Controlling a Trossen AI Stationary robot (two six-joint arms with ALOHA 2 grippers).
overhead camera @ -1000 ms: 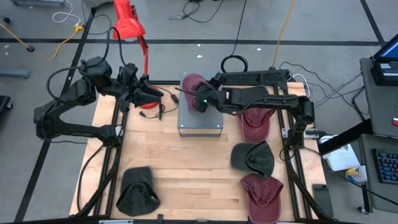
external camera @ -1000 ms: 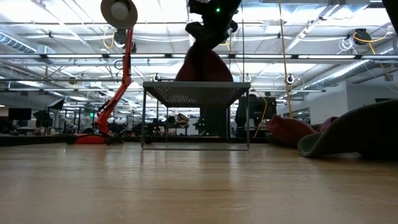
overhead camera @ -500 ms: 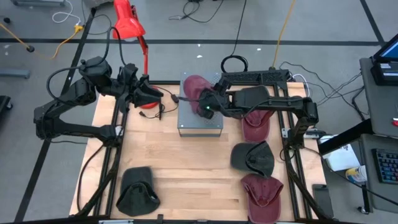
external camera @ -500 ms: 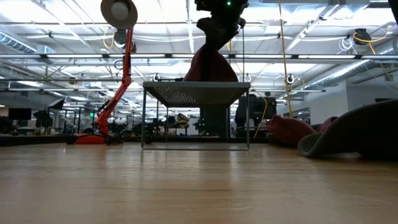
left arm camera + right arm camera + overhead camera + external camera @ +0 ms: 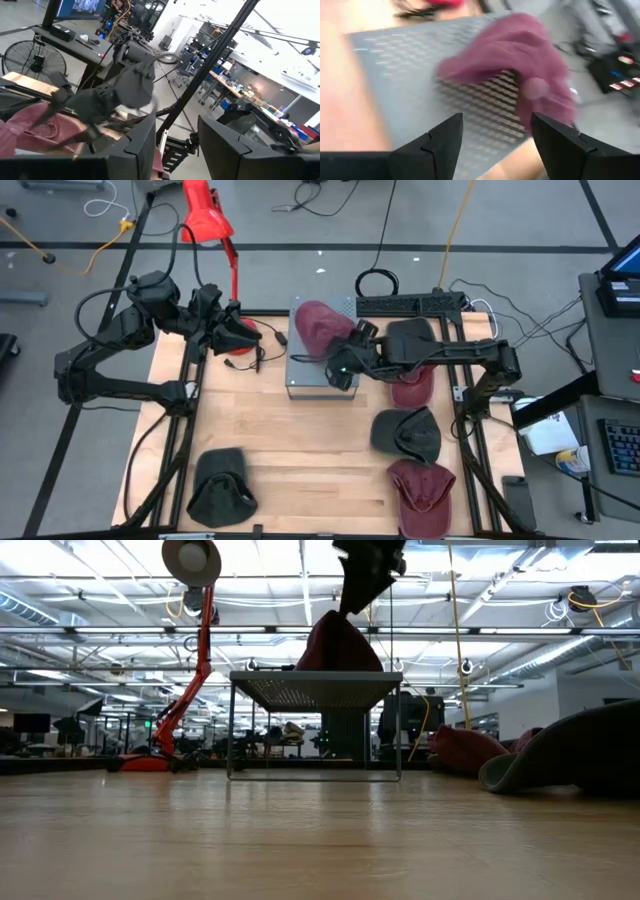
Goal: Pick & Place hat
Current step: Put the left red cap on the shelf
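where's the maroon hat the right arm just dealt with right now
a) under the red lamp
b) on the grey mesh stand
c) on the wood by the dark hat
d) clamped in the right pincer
b: the maroon hat sits on the grey mesh stand, and the right pincer is open and empty beside it.

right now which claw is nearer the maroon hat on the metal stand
Right. The right claw hangs open just off the maroon hat on the metal stand, over the stand's near right part. The left claw waits beyond the stand's left side, by the red lamp.
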